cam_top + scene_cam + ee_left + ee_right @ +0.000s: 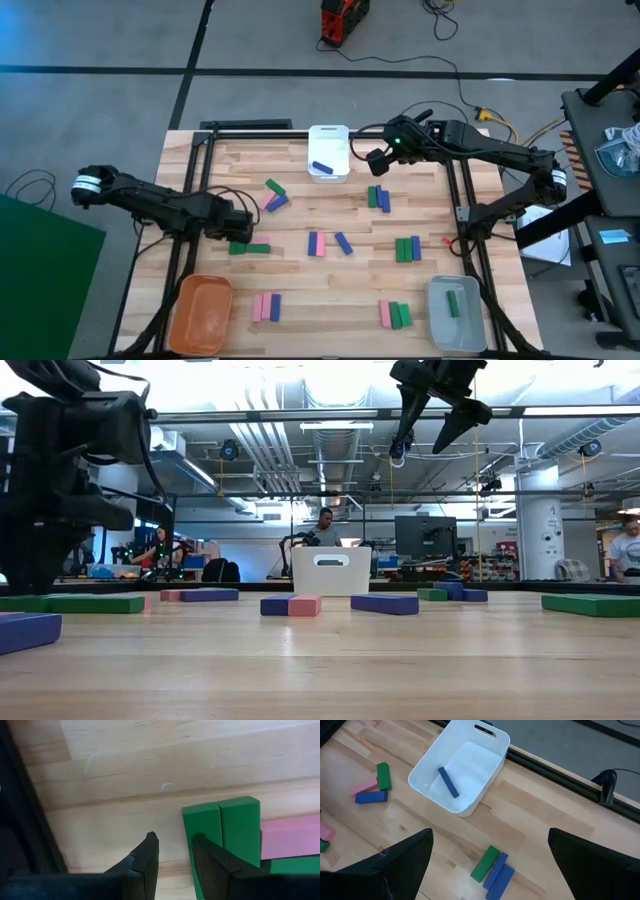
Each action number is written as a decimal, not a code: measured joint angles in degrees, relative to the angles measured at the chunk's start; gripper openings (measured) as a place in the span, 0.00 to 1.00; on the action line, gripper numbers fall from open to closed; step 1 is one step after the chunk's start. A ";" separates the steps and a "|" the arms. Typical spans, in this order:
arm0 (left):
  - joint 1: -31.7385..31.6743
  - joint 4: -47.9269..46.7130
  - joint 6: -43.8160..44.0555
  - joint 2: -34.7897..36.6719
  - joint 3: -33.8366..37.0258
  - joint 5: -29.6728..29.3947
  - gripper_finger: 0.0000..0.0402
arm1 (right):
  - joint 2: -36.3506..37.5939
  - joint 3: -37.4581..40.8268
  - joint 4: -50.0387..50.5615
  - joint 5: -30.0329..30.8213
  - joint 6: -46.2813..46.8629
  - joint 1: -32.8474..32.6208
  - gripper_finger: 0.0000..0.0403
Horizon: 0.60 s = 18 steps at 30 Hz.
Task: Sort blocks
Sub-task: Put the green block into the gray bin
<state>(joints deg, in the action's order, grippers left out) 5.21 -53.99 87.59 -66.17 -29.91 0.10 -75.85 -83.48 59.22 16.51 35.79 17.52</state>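
While the right gripper hangs high beside the white bin, fingers spread wide and empty, the left gripper sits low at the table near the left edge, just above a green block in the high view. Left wrist view: its two fingers stand slightly parted with bare wood showing between them, nothing held; the end of a green pair of blocks lies just off one fingertip, touching or nearly so, a pink block against the pair's far side. So the target is beside the gripper, not between the fingers, and its long axis runs roughly along the fingers' reach rather than across it. My reading: the coming move turns on a small sideways shift to bring a green block into the gap, and probably a wider opening, since the gap looks narrower than the block. Blocks lie scattered in small clusters over the table; one blue block is already in the white bin, one green in the grey bin, the orange bin looks empty. For the green near the left edge, the left arm is plainly nearer; the green-and-blue trio below the right gripper falls to the right arm.
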 joint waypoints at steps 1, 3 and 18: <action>0.00 0.00 0.00 0.42 0.01 0.00 0.24 | 0.00 0.00 0.00 -0.02 0.00 0.00 0.96; 0.00 -0.05 0.00 1.31 0.07 0.00 0.24 | 0.00 0.00 0.00 0.00 0.00 0.00 0.96; 0.13 3.24 -2.29 6.16 0.07 6.70 0.24 | 0.00 0.00 0.04 0.00 -0.01 0.00 0.96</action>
<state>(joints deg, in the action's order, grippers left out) 5.34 -50.75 85.31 -60.02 -29.85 6.80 -75.85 -83.48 59.27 16.51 35.78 17.52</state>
